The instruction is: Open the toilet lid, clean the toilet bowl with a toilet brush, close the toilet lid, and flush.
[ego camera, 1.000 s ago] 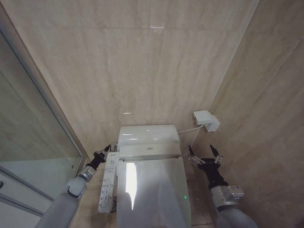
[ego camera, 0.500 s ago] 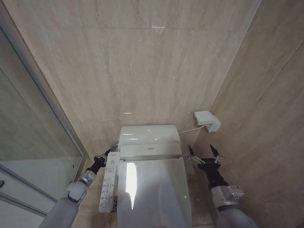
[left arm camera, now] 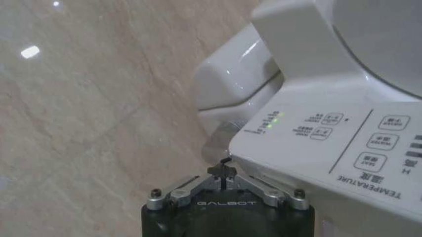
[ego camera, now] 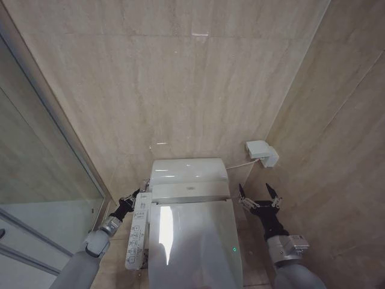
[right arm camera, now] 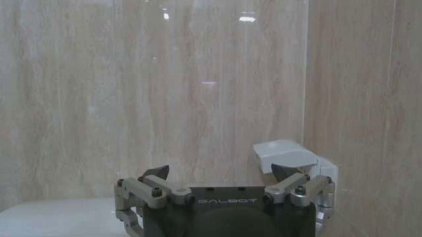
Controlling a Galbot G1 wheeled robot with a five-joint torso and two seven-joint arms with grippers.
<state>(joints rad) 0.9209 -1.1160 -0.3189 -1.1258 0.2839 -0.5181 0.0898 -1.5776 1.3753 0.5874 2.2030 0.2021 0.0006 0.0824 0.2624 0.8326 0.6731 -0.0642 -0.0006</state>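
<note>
The toilet lid lies shut over the toilet in front of me, between my two arms. My left gripper has its fingers pressed together, the tips just beside the far end of the white control panel along the toilet's left side. My right gripper hovers to the right of the toilet with its fingers spread apart, below a white wall box.
</note>
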